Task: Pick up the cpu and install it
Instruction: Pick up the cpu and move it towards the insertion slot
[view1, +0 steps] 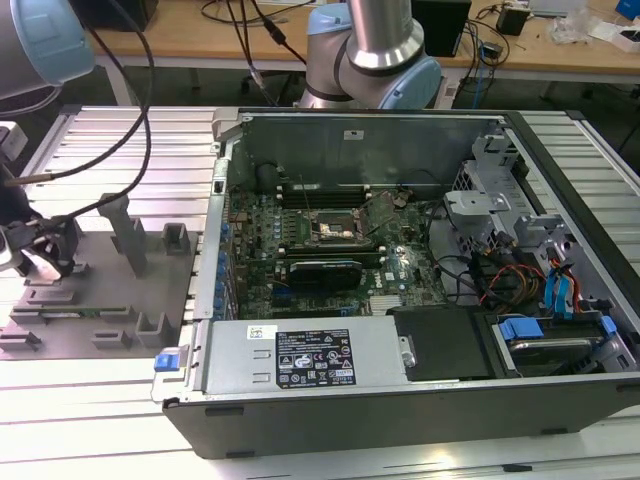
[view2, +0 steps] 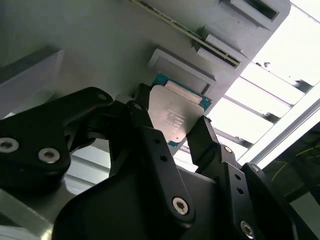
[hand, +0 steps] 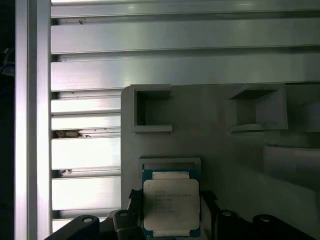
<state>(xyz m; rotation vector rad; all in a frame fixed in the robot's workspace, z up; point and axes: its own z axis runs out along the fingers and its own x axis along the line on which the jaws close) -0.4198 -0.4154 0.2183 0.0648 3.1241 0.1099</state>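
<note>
Cpu (hand: 171, 207) is seen with its metal top facing the camera and a green edge around it, set between the two black fingers (hand: 136, 200) of the gripper (hand: 171, 199) in the first wrist view. Gripper is clenched on the chip, with one finger pressed to each of two opposite edges. The same grasp is seen in the second wrist view, where the cpu (view2: 176, 116) is flanked by fingers (view2: 202, 136) on both sides. Chip is placed at a shallow square pocket (hand: 170, 163) of a grey fixture (hand: 210, 130). Whether it is resting in that pocket or raised off it cannot be told. Fixture is laid on a slatted aluminium table (hand: 85, 60). In the exterior view the gripper (view1: 40, 255) is found at the exterior view's left, over the grey fixture (view1: 100, 285), well apart from the open computer case (view1: 400, 420). Inside the case a motherboard (view1: 300, 270) is seen, with a socket (view1: 335, 228) located near its middle.
</note>
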